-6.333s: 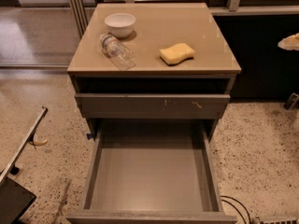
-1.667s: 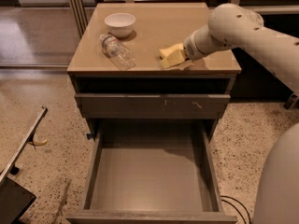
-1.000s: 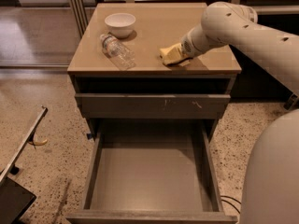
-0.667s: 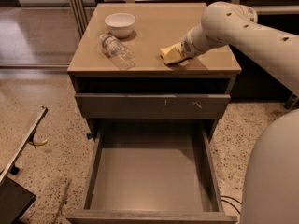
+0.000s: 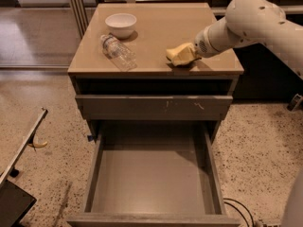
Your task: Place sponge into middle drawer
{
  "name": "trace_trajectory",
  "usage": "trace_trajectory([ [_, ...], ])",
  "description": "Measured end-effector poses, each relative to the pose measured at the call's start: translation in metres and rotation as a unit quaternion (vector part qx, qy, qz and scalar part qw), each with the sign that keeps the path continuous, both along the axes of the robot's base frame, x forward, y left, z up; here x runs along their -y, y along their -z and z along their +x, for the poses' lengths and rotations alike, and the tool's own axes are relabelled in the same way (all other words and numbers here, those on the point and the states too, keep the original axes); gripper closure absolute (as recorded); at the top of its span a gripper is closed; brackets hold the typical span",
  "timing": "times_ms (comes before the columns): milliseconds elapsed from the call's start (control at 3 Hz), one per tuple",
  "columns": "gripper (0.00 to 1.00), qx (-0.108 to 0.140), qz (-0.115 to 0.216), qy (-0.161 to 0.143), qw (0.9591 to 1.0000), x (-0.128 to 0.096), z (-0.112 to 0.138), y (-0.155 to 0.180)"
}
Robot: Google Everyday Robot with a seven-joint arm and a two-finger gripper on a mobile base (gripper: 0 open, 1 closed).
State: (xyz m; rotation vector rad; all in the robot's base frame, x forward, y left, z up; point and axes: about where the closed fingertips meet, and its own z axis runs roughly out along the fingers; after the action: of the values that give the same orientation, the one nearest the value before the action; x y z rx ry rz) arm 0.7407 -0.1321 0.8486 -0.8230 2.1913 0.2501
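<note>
The pale yellow sponge [image 5: 179,55] lies near the right front of the tan cabinet top [image 5: 156,27], its right end tipped up against my gripper. My gripper [image 5: 194,52] reaches in from the right on the white arm [image 5: 246,22] and meets the sponge's right end; the wrist hides the contact. The middle drawer [image 5: 151,174] is pulled wide open below, with a bare grey floor and nothing in it.
A white bowl [image 5: 120,23] and a clear plastic bottle [image 5: 117,51] lying on its side are on the left of the cabinet top. The grey drawer front with pale scratches [image 5: 154,107] sits above the open drawer. Speckled floor surrounds the cabinet; a cable [image 5: 236,206] lies at lower right.
The arm came in from the right and reached the sponge. Over the last second it has moved a little and closed its gripper on the sponge, and the sponge's right end has tipped up slightly.
</note>
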Motion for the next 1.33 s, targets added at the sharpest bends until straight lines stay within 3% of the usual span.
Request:
trace_trajectory([
  [333, 1.00, -0.006, 0.002, -0.042, 0.9991, 0.009, -0.041, -0.013],
  [667, 1.00, -0.019, -0.002, -0.099, 0.9949, 0.018, -0.093, -0.002],
  [1000, 1.00, -0.038, 0.006, -0.165, 0.9856, 0.024, -0.143, 0.036],
  [1333, 1.00, -0.064, 0.021, -0.209, 0.9755, 0.025, -0.181, 0.094],
])
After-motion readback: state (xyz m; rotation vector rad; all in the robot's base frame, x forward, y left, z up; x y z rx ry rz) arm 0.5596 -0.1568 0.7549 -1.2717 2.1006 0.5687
